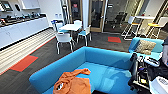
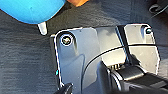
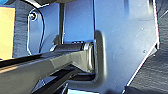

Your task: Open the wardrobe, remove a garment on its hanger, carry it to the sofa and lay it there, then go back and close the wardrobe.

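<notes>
The orange garment lies crumpled on the seat of the turquoise sofa, near its front left corner, with one sleeve stretched toward the middle. A white patch shows among its folds, and the hanger is hidden in the cloth. In the left wrist view a rounded corner of the sofa with a short white leg stands over dark carpet. A sliver of the orange garment peeks past that corner.
A smaller blue seat with a patterned cushion stands behind the sofa on the right. Dark rig equipment and a person's arm are at the right edge. A white table with chairs and a counter lie beyond.
</notes>
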Controlling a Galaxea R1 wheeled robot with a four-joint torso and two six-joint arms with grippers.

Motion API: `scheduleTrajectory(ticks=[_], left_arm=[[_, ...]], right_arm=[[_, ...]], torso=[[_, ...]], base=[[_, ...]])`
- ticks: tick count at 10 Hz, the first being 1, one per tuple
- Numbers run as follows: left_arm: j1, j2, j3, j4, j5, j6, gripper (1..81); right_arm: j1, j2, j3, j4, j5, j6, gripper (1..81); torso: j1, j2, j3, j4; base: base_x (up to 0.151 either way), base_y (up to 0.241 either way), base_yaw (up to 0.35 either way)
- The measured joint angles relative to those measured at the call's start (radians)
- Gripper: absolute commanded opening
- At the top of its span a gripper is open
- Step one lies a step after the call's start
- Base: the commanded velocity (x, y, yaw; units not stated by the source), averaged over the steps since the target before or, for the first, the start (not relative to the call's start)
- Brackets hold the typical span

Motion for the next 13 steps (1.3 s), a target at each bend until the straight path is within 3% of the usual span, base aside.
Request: scheduleTrajectory(ticks=[4, 7, 13], left_arm=[[0.029, 0.108, -0.266, 0.007, 0.134, 0.0, 81.1], [0.032, 0.201, -0.393, 0.01, 0.19, 0.005, 81.1], [0.076, 0.232, -0.405, 0.01, 0.068, 0.008, 81.1]], right_arm=[[0.0, 0.003, 0.0, 0.0, -0.009, 0.0, 81.1], [0.0, 0.004, 0.0, 0.001, -0.011, 0.0, 81.1], [0.0, 0.005, -0.001, 0.001, -0.011, 0.0, 81.1]], torso=[[0.0, 0.0, 0.0, 0.0], [0.0, 0.0, 0.001, 0.0], [0.0, 0.0, 0.001, 0.0]], base=[[0.0, 0.0, 0.0], [0.0, 0.0, 0.0], [0.0, 0.0, 0.0]])
